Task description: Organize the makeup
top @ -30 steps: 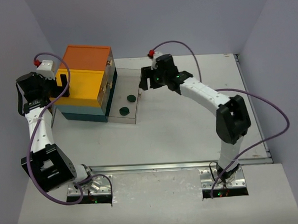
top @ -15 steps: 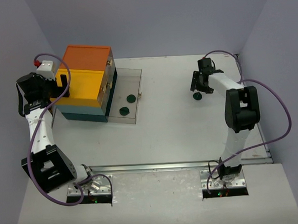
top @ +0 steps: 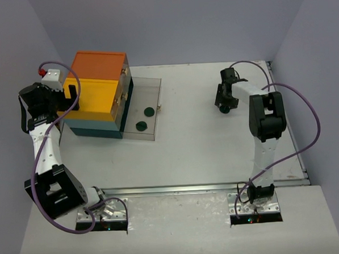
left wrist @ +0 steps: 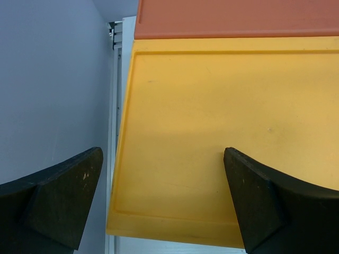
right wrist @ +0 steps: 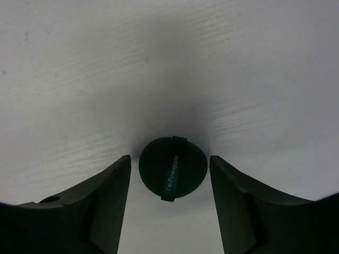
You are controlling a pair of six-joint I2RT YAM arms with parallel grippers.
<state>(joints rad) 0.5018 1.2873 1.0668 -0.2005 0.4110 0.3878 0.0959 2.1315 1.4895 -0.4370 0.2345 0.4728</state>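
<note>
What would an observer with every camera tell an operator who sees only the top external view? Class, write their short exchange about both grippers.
Operator: Has the right gripper gripped the small dark green round disc yet?
Observer: Not yet. The right wrist view shows the disc lying flat on the white table between the fingers, with a thin gap on each side.
Operator: And the left gripper? I can't see how its jaws stand.
Observer: They are wide open. The left wrist view shows them over the left edge of the flat yellow plastic top of the drawer box, holding nothing.
</note>
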